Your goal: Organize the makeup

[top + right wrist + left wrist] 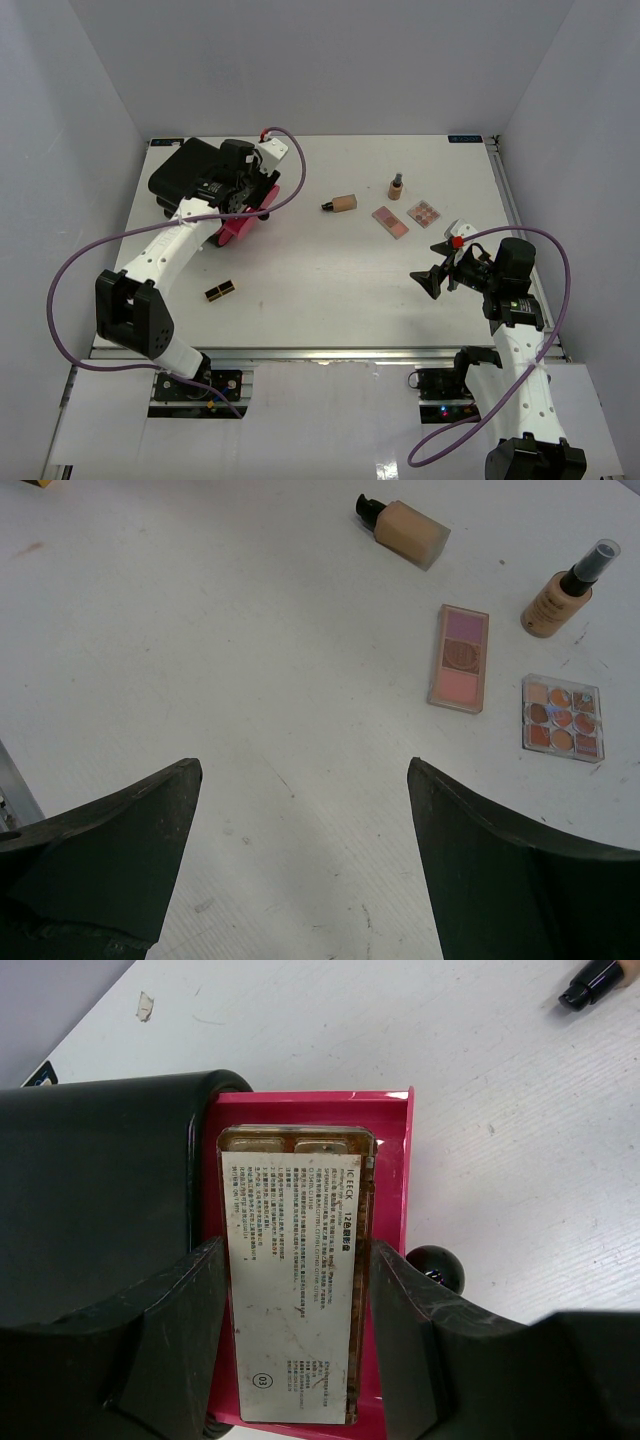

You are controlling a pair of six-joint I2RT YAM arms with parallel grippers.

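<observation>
Looks barely begun. Has only the dark-framed rectangular palette (295, 1290) lying label-up in the pink tray (390, 1130) of the case (195, 170), flanked closely by the left fingers (190, 1300); cannot tell whether pinched or loose. Leaves the rest out on the bench (300, 280): foundation tube (343, 203) on its side, tan bottle (396, 186) upright, pink palette (390, 221) and multi-shade palette (424, 213) just beside each other, all well apart from the case, plus the lipsticks (221, 290) alone nearer the front edge. Shows the right fingers (140, 820) spread wide and empty over bare bench short of that cluster
</observation>
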